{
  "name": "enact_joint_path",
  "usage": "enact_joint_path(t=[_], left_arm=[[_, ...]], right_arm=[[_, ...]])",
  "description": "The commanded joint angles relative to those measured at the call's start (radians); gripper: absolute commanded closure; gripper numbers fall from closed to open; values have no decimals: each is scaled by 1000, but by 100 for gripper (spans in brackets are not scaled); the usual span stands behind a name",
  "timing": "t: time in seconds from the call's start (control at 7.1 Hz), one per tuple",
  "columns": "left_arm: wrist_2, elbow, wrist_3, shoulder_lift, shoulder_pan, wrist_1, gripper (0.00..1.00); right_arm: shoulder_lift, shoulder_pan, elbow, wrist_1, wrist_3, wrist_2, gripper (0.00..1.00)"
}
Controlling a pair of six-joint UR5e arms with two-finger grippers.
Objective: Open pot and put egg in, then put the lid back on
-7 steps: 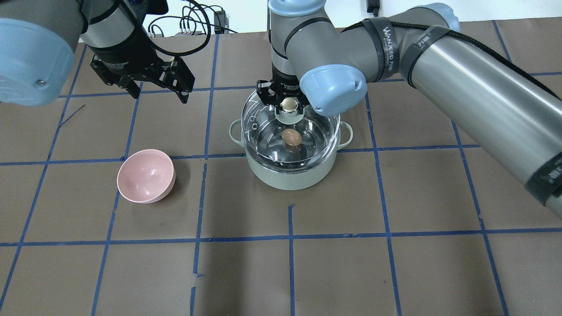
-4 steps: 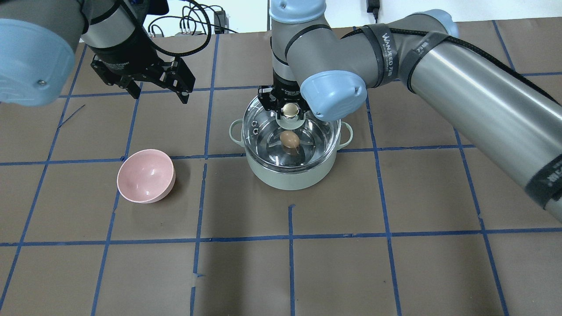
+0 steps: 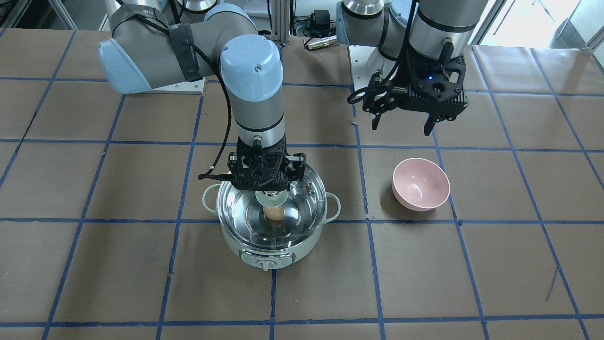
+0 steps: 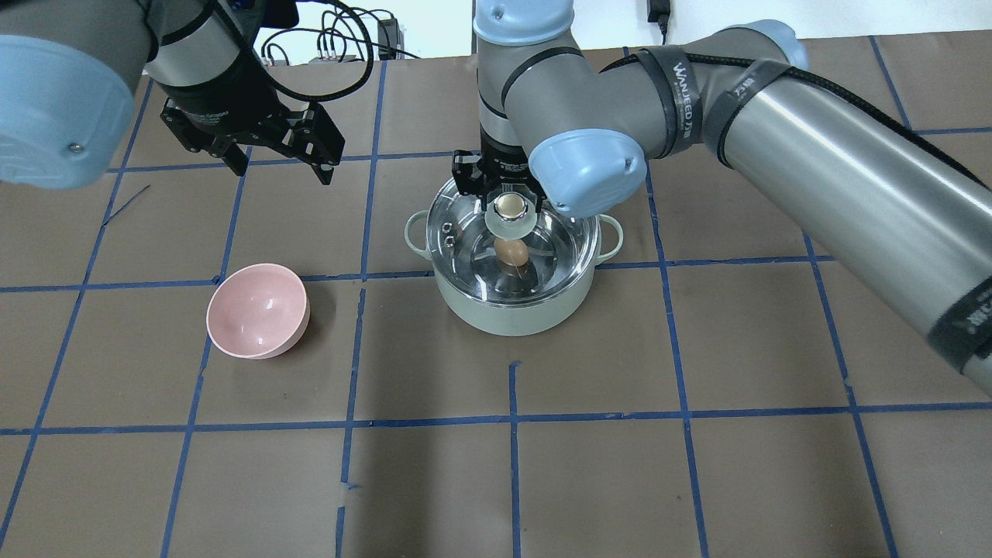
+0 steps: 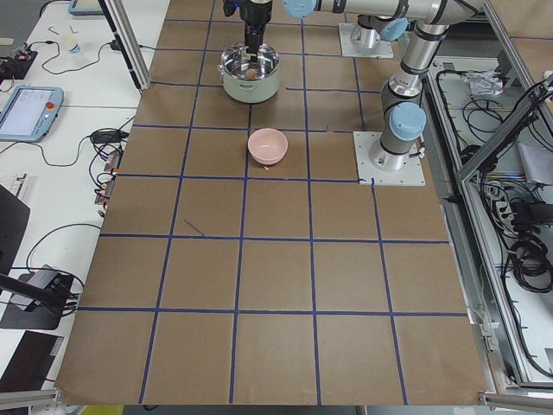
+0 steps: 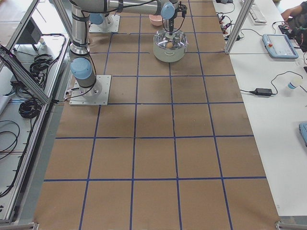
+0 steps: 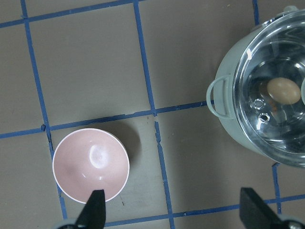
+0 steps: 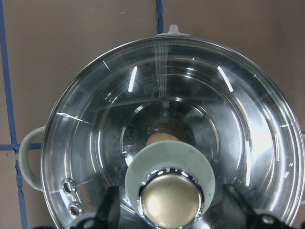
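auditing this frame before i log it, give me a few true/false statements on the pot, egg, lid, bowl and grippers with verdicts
1. The egg lies inside the pot. True.
2. The pink bowl holds an egg. False: it is empty.
3. The lid covers the pot. True.
4. The left gripper is at the lid's knob. False: the right gripper is there; the left gripper hangs open, away from the pot.
5. The pink bowl touches the pot. False: they stand apart.
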Motion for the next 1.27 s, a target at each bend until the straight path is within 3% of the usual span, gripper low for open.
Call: enact_joint_path(t=[0.0,0.14,0.42,0.7,1.13], left_arm=[[-1,1,-1,1,1,2,0],[-3,3,-1,1,1,2,0],[-1,3,-1,1,1,2,0],[-1,1,-1,1,1,2,0],[-1,1,0,1,4,5,0]], right_arm=[[-4,-20,-5,-15,-61,-11,0],[-63,-91,3,-3,-176,-14,0],[-215,-286,13,189,-294,0,0],[-265,-320,23,256,-307,-11,0],[-330,-324,92,256,-376,-3,0]])
